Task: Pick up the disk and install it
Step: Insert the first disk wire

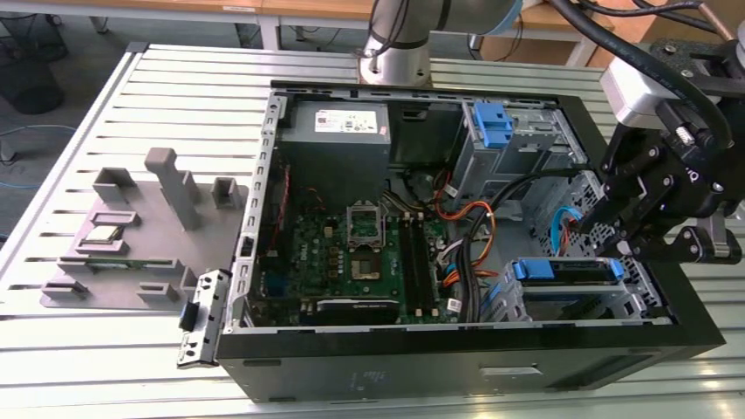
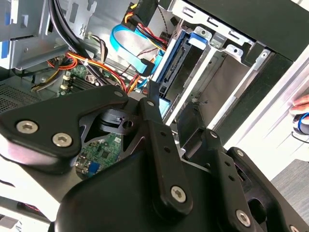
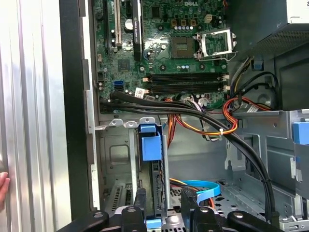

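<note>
Centrally, an open black computer case (image 1: 466, 360) lies on a slatted metal table (image 1: 93, 367). It contains a green motherboard (image 1: 361, 253), a grey power supply (image 1: 338, 127) with a white sticker, bundled cables, and an empty blue bracket (image 1: 494, 122) in a far bay. The disk (image 1: 567, 270) stands on edge in the metal drive cage (image 1: 605, 307) at the exterior view's right, and only its blue rails and dark edge are visible. Its label faces away and cannot be read. The gripper (image 1: 638, 246) hangs over that cage. In the first wrist view its black fingers (image 3: 140, 200) stand moderately apart, one on each side of the disk's blue-tabbed edge (image 3: 151, 145). Whether they touch the disk cannot be told. A grey fixture (image 1: 128, 236) holding small parts sits on the table at the exterior view's left.
</note>
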{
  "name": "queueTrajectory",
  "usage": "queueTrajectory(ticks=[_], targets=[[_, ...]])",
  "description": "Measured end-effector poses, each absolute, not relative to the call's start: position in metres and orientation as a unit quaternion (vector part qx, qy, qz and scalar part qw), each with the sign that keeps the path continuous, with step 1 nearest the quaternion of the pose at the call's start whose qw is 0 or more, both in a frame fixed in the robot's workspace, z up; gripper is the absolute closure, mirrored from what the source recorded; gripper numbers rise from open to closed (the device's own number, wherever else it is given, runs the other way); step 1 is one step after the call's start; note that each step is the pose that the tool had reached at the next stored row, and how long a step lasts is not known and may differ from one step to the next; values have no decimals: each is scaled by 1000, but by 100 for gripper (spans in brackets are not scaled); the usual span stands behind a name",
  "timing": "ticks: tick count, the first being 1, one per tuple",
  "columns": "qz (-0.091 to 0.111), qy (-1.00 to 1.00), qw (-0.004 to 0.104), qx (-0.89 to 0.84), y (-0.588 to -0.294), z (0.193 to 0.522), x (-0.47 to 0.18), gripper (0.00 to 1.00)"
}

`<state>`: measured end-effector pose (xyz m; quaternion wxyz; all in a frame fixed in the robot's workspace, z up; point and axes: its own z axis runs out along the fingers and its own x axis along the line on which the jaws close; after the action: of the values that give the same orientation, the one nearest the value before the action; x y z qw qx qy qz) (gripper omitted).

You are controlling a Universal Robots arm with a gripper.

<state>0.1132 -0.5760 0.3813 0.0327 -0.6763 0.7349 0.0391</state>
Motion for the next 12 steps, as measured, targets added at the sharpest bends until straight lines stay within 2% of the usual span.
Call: queueTrajectory(ticks=[12], targets=[[39, 735, 33, -676, -562, 374, 114, 58]])
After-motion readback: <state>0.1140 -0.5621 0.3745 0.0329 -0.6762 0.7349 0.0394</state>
